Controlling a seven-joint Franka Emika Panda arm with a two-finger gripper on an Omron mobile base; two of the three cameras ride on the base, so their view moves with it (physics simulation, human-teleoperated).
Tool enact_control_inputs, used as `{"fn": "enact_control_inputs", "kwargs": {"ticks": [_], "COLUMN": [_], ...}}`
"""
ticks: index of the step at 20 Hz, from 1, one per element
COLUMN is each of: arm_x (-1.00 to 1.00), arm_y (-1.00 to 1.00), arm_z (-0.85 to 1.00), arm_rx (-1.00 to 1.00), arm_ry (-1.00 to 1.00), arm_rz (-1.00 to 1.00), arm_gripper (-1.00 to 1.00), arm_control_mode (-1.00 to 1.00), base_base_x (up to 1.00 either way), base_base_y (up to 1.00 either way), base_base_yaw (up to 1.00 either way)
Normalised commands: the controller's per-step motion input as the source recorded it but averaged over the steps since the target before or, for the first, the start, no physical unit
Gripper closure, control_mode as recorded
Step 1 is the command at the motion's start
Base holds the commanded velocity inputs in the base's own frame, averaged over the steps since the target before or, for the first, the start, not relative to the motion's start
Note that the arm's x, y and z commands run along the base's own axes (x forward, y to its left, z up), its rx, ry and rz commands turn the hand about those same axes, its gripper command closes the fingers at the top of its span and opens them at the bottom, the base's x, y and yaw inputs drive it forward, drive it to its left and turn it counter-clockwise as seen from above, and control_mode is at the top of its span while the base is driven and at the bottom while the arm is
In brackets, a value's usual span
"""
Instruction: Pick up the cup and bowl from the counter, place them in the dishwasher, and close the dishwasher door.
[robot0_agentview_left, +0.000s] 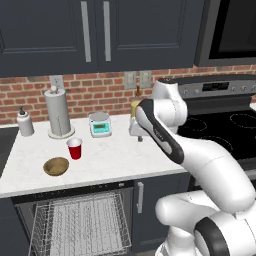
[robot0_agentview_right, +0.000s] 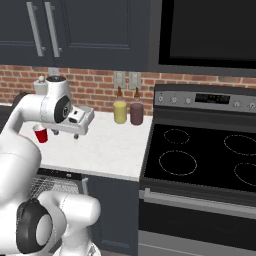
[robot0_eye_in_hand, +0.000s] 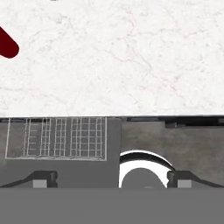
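Observation:
The red cup (robot0_agentview_left: 74, 148) stands upright on the white counter (robot0_agentview_left: 115, 155), with the tan bowl (robot0_agentview_left: 56, 166) just in front of it to the left. My gripper (robot0_agentview_left: 136, 134) hangs over the counter to the right of the cup, open, with nothing between its fingers. In the right base view the gripper (robot0_agentview_right: 65, 134) is just right of the cup (robot0_agentview_right: 40, 134). The hand view looks down on the counter (robot0_eye_in_hand: 122, 57), with a dark red edge of the cup (robot0_eye_in_hand: 6, 46) at the left. Below, the dishwasher (robot0_agentview_left: 80, 225) is open and its wire rack (robot0_eye_in_hand: 57, 138) is pulled out. The dishwasher door is hidden under the rack.
A paper-towel holder (robot0_agentview_left: 59, 112), a soap bottle (robot0_agentview_left: 24, 122) and a small teal-faced device (robot0_agentview_left: 100, 124) line the back of the counter. A yellow jar (robot0_agentview_right: 120, 111) and a maroon jar (robot0_agentview_right: 136, 113) stand by the black stovetop (robot0_agentview_right: 200, 160).

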Motion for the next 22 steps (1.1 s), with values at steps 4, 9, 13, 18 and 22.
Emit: {"fn": "enact_control_inputs", "kwargs": {"ticks": [4,9,13,18,22], "arm_x": [0.00,-0.04,-0.09,-0.01,0.27], "arm_y": [0.58,0.79,0.96,0.78,0.71], "arm_z": [0.00,-0.03,-0.08,-0.14,-0.24], "arm_rx": [0.00,0.00,-0.03,-0.02,0.00], "arm_ry": [-0.11,-0.17,-0.08,-0.07,-0.10], "arm_rz": [-0.02,0.00,0.00,0.01,0.05], "arm_gripper": [-1.00,-1.00,-1.00,-1.00,-1.00], "arm_control_mode": [-1.00,-1.00,-1.00,-1.00,-1.00], "base_base_x": [0.00,0.00,0.00,0.00,0.00], "base_base_y": [0.00,0.00,0.00,0.00,0.00], "base_base_yaw": [0.00,0.00,0.00,0.00,0.00]}}
